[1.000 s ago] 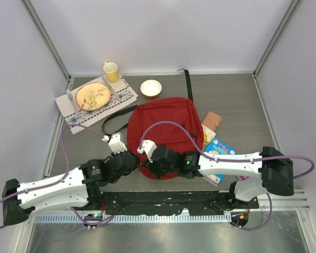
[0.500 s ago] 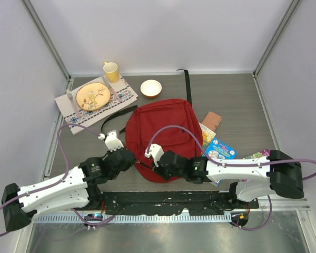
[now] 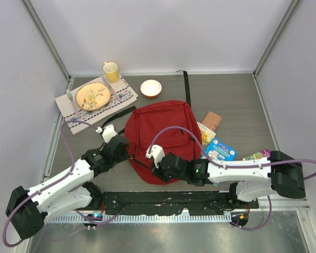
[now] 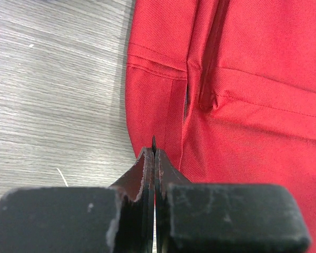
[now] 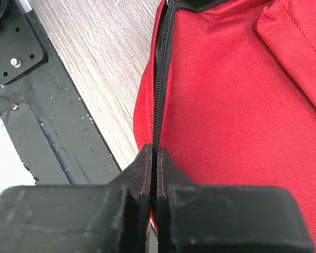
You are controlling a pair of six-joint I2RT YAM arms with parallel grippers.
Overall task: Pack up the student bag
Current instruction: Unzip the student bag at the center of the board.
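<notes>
The right gripper [image 5: 154,152] is clenched, its two fingers pressed flat together. The black zipper [image 5: 159,79] of the bag [image 5: 237,105] runs straight down into them, so I judge that it pinches the bag at this zipper line. I cannot see a puller. The left gripper [image 4: 154,150] is also clenched. Its tips lie at the left border of the bag, over a stitched seam [image 4: 155,71]. Whether some cloth is caught between them, I cannot tell.

In the top view the bag lies flat in the middle of the table [image 3: 237,95], with its near end between the two grippers. One black strap [image 3: 187,84] goes toward the far edge and another [image 3: 116,117] goes to the left. Just beside the bag on the right are a few booklets [image 3: 219,149] and a brown case [image 3: 211,120]. A bowl [image 3: 150,88], a cup [image 3: 111,71] and a plate [image 3: 92,96] on a mat [image 3: 125,96] stand at the far left, apart from the bag.

The bag looks flat, so probably it is light. It is soft cloth and will fold and drag, not rise in one piece. A flat panel gives the fingers nothing to hold. A better place is a seam, a strap or the zipper edge. To open the zipper, I think one gripper must hold the cloth tight while the other pulls, otherwise the whole bag may slide over the smooth table.
</notes>
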